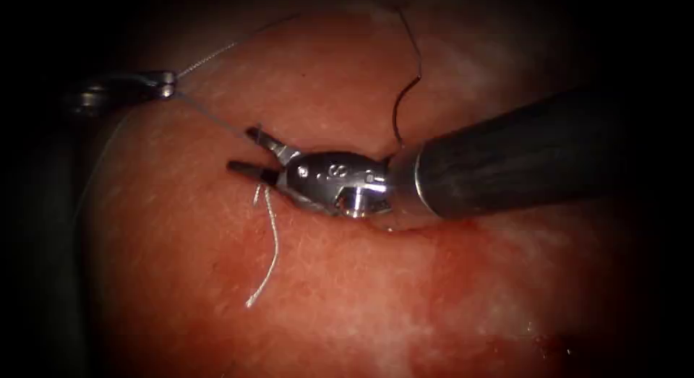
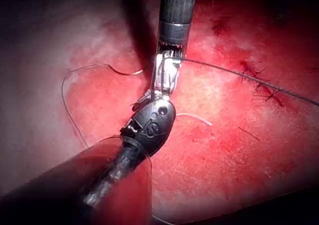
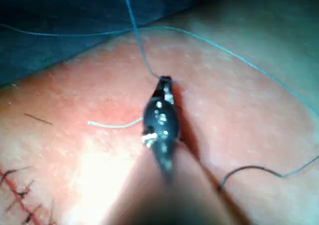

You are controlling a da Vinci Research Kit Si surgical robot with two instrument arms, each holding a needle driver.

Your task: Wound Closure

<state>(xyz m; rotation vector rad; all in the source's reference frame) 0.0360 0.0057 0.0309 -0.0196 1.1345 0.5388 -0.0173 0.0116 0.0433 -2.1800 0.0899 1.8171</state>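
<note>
My left tool (image 1: 168,85) sits at the far left of the tissue (image 1: 347,291), shut on the thread (image 1: 210,118). From those jaws one taut strand runs down to my right tool (image 1: 244,152). Its jaws stand open, with the strand at the upper jaw and nothing gripped. A second strand rises up and to the right from the left jaws. My left tool (image 2: 143,101) stands apart from the right tool. A thin curved sliver (image 2: 124,71), apparently the needle, lies flat on the tissue, free of both tools. My right tool (image 3: 164,80) touches the thread (image 3: 137,36).
A white cut end of thread (image 1: 269,241) lies just below the right jaws. A dark thread (image 1: 405,96) curls above the right shaft. A sewn stretch of the cut with dark stitches (image 2: 259,83) and red fluid lies off to one side, also the stitches (image 3: 20,200).
</note>
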